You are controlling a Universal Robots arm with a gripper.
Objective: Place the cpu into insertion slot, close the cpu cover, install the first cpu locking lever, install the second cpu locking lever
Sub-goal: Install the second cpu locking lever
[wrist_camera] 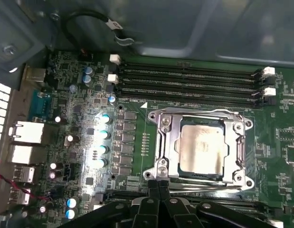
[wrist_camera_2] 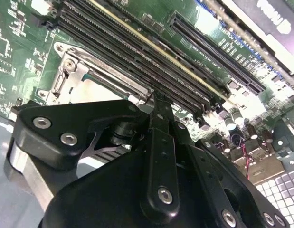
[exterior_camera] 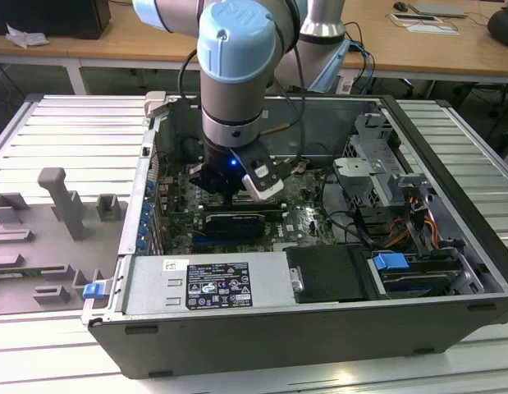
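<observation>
Already Seated: CPU in Socket, Cover Down

Item: the cpu (wrist_camera: pixel 202 149), lying flat in the insertion slot (wrist_camera: pixel 162 127), just ahead of the claw (wrist_camera: pixel 158 190). Placement reads as done.

Item: the cpu cover (wrist_camera: pixel 233 148), a silver frame resting down around the chip; closing appears complete.

Item: locking levers, thin rods along the socket edges. Whether either is latched cannot be told.

Item: claw, fingers pressed together, holding nothing, tips at the socket's near edge.

Surroundings: memory slots (wrist_camera: pixel 189 80) beyond the socket, capacitors (wrist_camera: pixel 105 118) to one side, computer case (exterior_camera: pixel 319 328) walls all round. Nothing blocks the socket.
</observation>
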